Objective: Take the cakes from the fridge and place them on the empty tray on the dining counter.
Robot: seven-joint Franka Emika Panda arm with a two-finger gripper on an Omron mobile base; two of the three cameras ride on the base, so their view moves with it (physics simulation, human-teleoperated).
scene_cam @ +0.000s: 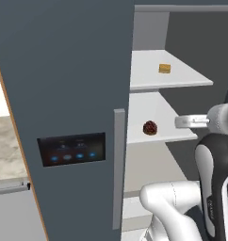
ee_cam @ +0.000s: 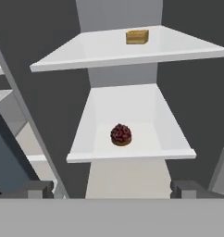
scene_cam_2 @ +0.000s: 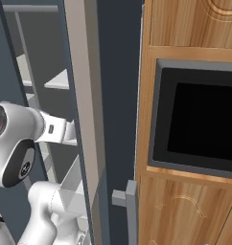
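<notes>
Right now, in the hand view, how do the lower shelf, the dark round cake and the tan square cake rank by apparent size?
1. Lower shelf.
2. Dark round cake.
3. Tan square cake, though it sits farther back, so that is unsure.

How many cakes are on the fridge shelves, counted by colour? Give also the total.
Tan-yellow square cake, on the upper shelf: 1
Dark brown-red round cake, on the lower shelf: 1
Total: 2 cakes

Wood cabinet column (scene_cam_2: 185,28) stands just right of the open door, w/ carved panels top & bottom. Built-in oven (scene_cam_2: 199,119), dark window in grey frame, sits in its middle.
</notes>
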